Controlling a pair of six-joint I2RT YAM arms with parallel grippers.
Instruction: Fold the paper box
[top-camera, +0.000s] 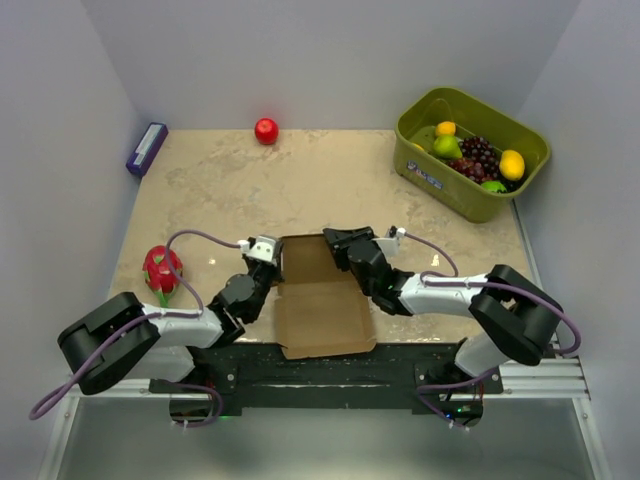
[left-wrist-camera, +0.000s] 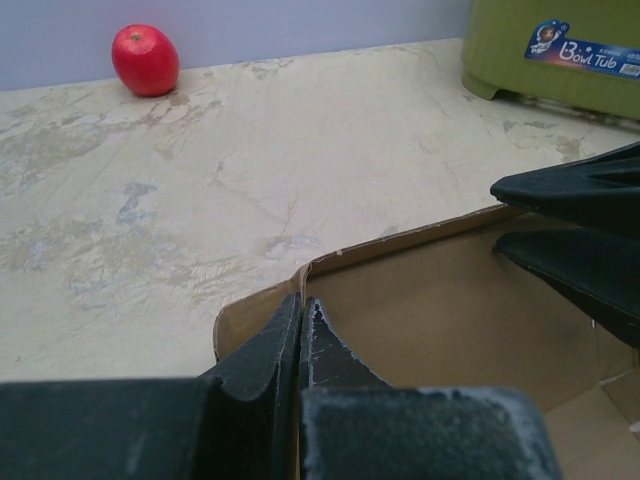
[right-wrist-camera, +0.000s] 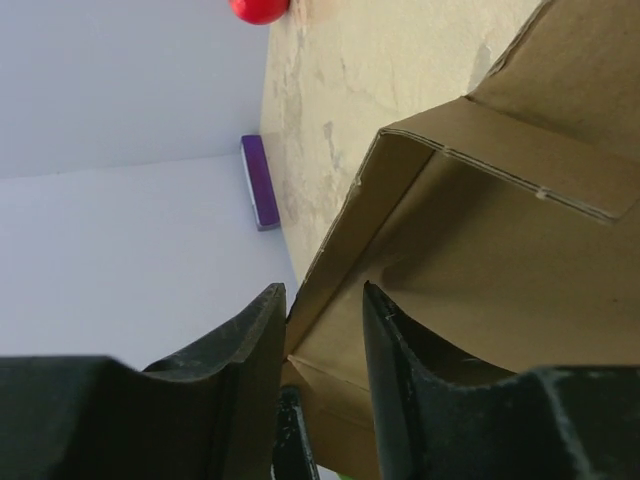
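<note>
**Top external view.** The paper box (top-camera: 318, 310) lay on the desk (top-camera: 220, 190) between the two arms, with its base flat and its far walls partly raised. The left hand (top-camera: 274, 252) was at the far left corner, and the right hand (top-camera: 335, 240) was just across from it at the far wall. Bare desk showed ahead of both hands as far as a red apple (top-camera: 266, 131). A green fruit bin (top-camera: 470, 150) stood well beyond the right hand. Behind the hands, the box's near edge reached the desk's near edge, leaving little room there.

**Left wrist view.** The left hand was pressed together, apparently pinching the upright wall at the corner fold.

**Right wrist view.** The fingers (right-wrist-camera: 250, 350) were spread to either side of a raised wall's raw edge and had not visibly clamped it.

**Assessment.** The step in hand appeared to be standing and creasing a wall. The left hand should keep the corner steady. The right hand should close squarely near the fold and turn along the crease rather than pull. The thin sheet could tear or slide.
</note>
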